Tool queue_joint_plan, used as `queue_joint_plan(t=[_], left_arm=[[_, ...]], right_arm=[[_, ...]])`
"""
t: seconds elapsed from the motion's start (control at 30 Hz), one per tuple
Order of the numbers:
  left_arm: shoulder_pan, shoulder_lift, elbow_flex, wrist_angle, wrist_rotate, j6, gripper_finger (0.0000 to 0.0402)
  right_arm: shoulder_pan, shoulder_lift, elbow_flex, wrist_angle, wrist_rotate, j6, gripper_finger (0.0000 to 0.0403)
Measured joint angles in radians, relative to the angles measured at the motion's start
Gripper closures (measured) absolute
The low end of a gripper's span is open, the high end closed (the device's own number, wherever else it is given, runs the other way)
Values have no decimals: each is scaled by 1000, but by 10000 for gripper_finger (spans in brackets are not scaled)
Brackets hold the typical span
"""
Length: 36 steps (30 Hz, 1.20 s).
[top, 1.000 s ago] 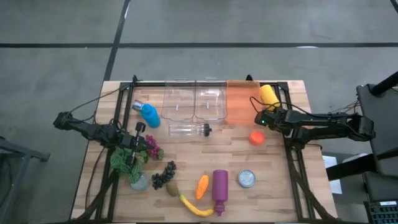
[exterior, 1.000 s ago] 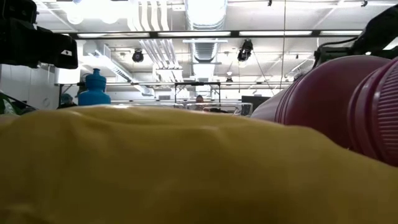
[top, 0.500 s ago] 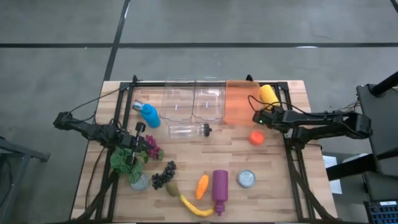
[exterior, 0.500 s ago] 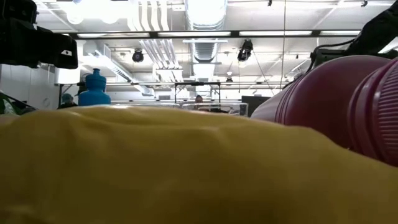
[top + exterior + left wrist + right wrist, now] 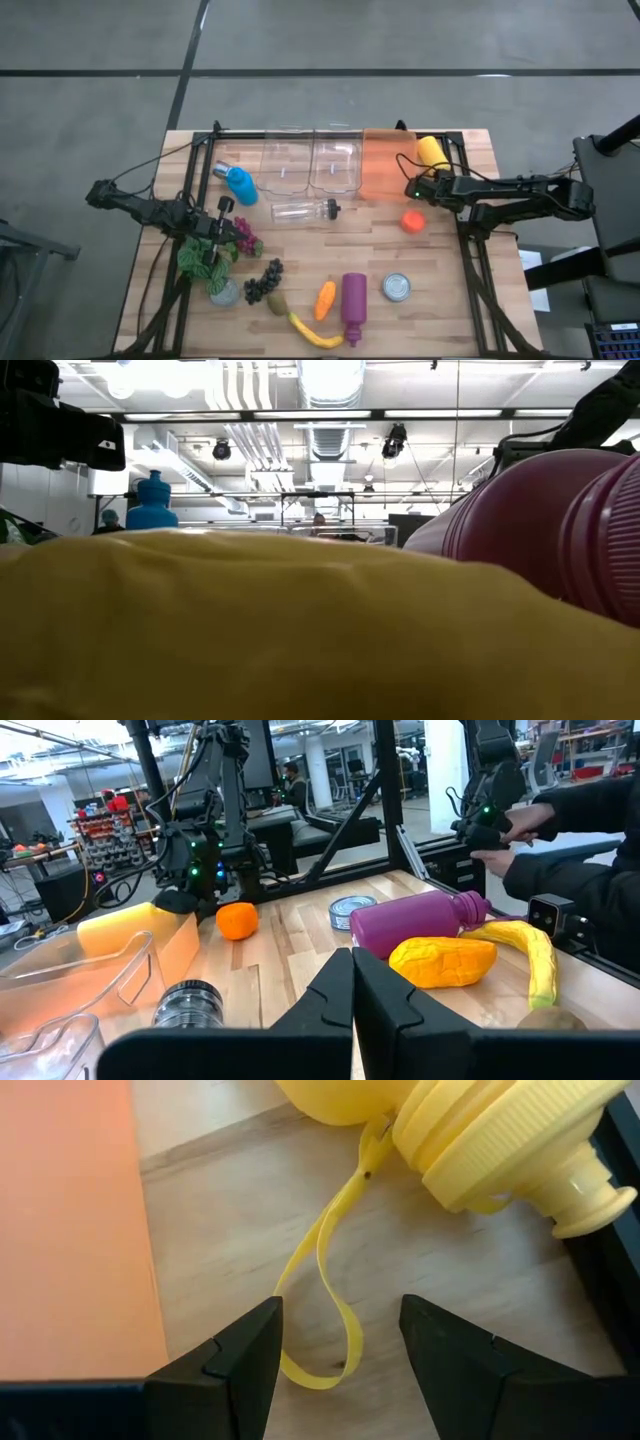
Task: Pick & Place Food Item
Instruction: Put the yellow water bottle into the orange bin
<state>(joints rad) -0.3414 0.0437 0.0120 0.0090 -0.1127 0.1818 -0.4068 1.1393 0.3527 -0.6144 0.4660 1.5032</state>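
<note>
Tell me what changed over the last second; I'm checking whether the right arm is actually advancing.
The right claw crept toward the table's left, closing on the orange bin beside the yellow bottle; its fingers stay open and empty. The left claw stayed shut over the greens, and the bins and the yellow bottle shifted slightly left.
</note>
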Motion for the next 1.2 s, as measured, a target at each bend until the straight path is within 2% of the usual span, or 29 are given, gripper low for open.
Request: queue_joint_plan(t=[0.13,0.23,0.5,0.63,1.2], left_arm=[[0,0,0,0,0,0,400],[0,0,0,0,0,0,400],[0,0,0,0,0,0,400],[0,0,0,0,0,0,400],[0,0,0,0,0,0,400]], right_arm=[[0,0,0,0,0,-1,201],[0,0,-1,-2,0,1,220],[-1,0,-2,-5,-6,4,343],[0,0,-2,0,-2,4,387],[1,0,-2,3,4,-69,391]])
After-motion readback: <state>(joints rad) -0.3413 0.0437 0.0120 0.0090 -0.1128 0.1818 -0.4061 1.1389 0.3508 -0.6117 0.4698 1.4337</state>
